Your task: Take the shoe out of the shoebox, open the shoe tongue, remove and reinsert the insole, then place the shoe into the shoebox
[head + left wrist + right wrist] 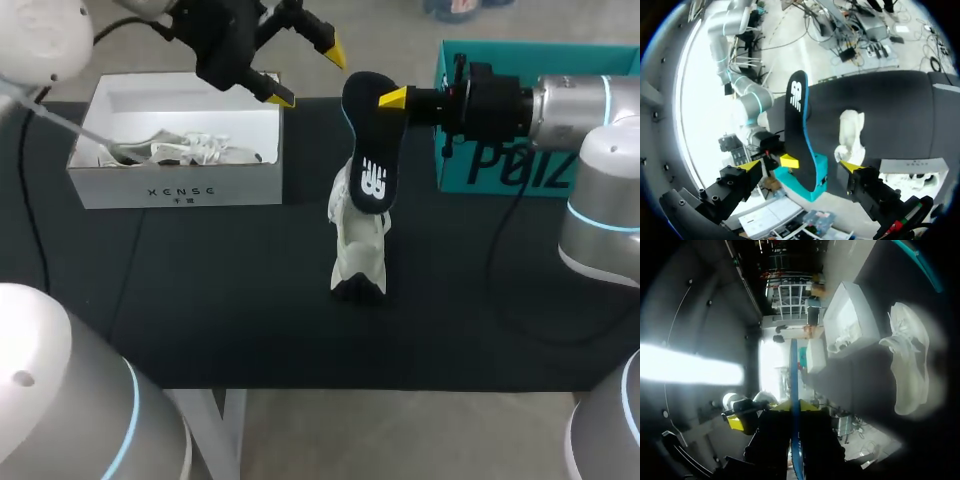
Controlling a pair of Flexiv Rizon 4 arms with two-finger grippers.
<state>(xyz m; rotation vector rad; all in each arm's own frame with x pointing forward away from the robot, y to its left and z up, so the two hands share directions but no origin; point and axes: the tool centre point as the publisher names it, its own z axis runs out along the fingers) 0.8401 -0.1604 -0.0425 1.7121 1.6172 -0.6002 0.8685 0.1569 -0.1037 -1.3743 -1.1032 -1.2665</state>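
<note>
Near the table's middle sat the white shoe. Just above it, the right gripper pinched the black insole. The left gripper hung wide open over the far-left shoebox.

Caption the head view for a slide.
Right gripper holds the black insole above the white shoe standing on the dark table; left gripper hangs open near the white shoebox.
</note>
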